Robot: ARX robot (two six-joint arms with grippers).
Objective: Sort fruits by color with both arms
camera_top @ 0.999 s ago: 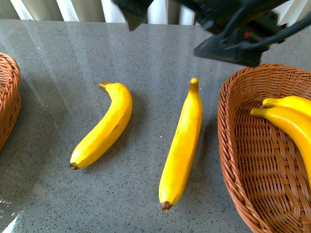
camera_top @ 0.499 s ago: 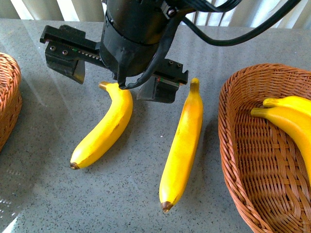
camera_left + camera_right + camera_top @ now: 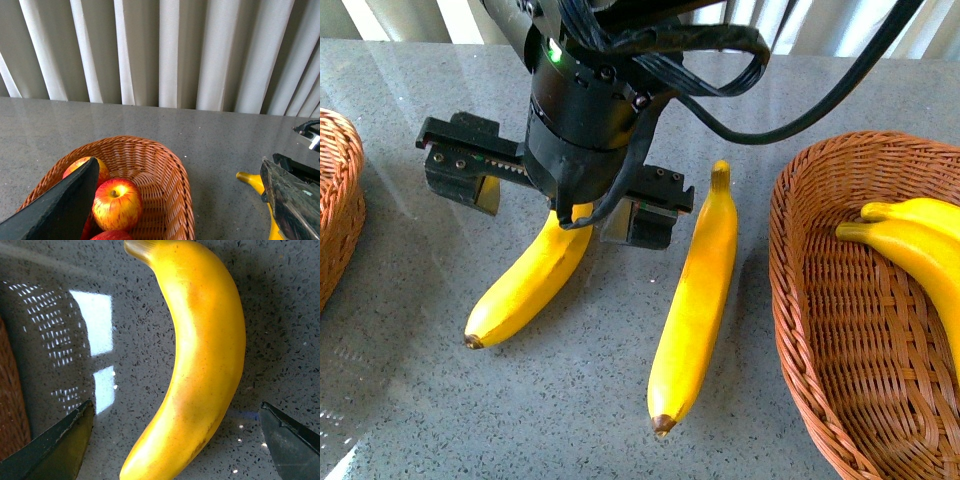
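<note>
Step in hand: picking the curved banana (image 3: 525, 285). Right gripper (image 3: 563, 210) is down over its upper part near the stem, jaws wide open with one finger on each side, nothing held. Right wrist view shows the fruit centred between the fingers with a gap on both sides; can't tell if the tips touch the table (image 3: 420, 400). Straight banana (image 3: 698, 300) lies just beside it, not touching. Two more bananas (image 3: 915, 250) are in the right basket (image 3: 780, 250). Apples (image 3: 116, 202) are in the left basket (image 3: 175, 165). Left gripper (image 3: 175, 210) is near that basket, fingers spread wide, empty. My read: reds look sorted, two yellows left on the table. Next move calls for closing on the curved banana, lifting straight up and carrying it over the straight banana to the right basket. Risks: the glossy curved skin may pivot because the grip is off the middle. The finger nearer the straight banana could nudge it. Clear the basket rim before release.
</note>
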